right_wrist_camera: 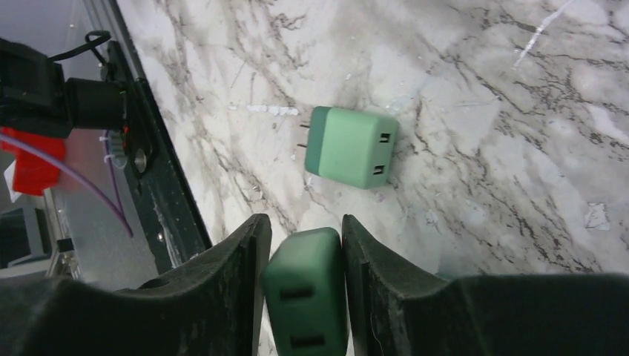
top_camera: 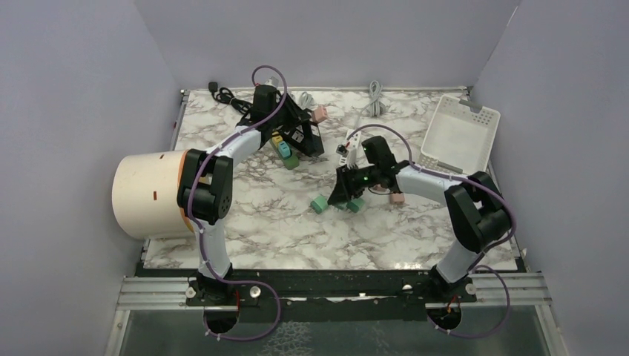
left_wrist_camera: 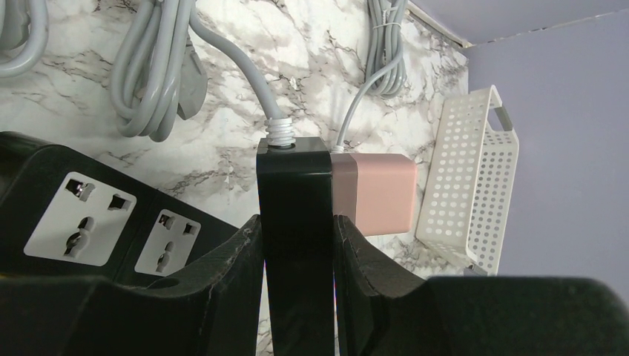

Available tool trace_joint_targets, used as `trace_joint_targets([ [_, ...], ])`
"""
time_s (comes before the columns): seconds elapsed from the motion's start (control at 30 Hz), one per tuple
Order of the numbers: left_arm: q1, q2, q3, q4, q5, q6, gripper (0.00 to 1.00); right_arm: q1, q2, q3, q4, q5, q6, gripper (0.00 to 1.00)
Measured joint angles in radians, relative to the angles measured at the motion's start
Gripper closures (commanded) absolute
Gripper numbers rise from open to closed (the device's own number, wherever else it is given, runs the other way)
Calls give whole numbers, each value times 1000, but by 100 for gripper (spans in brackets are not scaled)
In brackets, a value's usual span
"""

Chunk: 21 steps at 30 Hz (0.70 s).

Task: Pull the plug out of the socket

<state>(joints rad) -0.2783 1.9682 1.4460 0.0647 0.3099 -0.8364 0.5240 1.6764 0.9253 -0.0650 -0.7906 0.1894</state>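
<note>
Black plastic filled the left gripper (left_wrist_camera: 297, 224): its two fingers were clamped on the narrow sides of a black power strip (left_wrist_camera: 295, 200), whose long axis ran straight out along the fingers, the grey cable leaving its far end. A pink plug (left_wrist_camera: 377, 193) sat seated in the strip's right face, sticking out at a right angle to that axis, just past the right fingertip.

The right gripper (right_wrist_camera: 304, 224) was not free. It was opening around a dark green plug (right_wrist_camera: 305, 297), low over the marble table (right_wrist_camera: 482, 111), with a light green plug (right_wrist_camera: 348, 147) lying loose just beyond it, prongs pointing away to the left of that view.

From above, the strip lay beyond the right gripper and toward the left arm's side, well apart from it (a row of yellow and blue plugs (top_camera: 282, 148) also showed on a green strip there). The left arm was stretched to the far middle of the table. The right arm was folded at the elbow, its forearm reaching inward and its wrist turned down.

Judging by this, the right arm was the puller and would have to let go of its plug, then travel away and leftward, pulling square to the strip's length.
</note>
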Motion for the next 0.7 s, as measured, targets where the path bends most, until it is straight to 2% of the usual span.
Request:
trace_joint_targets([
  [0.13, 0, 0, 0, 0, 1, 11, 100, 0, 53, 44, -45, 33, -26, 50],
  [0.3, 0, 0, 0, 0, 5, 12, 100, 0, 95, 64, -69, 70, -50, 32],
  [0.43, 1, 0, -1, 0, 8, 19, 100, 0, 85, 65, -81, 113, -52, 31],
  [0.57, 2, -3, -8, 4, 19, 35, 100, 0, -21, 65, -69, 204, -30, 22],
  [0.7, -1, -24, -52, 16, 27, 55, 100, -1, -145, 126, -2, 319, 9, 23],
])
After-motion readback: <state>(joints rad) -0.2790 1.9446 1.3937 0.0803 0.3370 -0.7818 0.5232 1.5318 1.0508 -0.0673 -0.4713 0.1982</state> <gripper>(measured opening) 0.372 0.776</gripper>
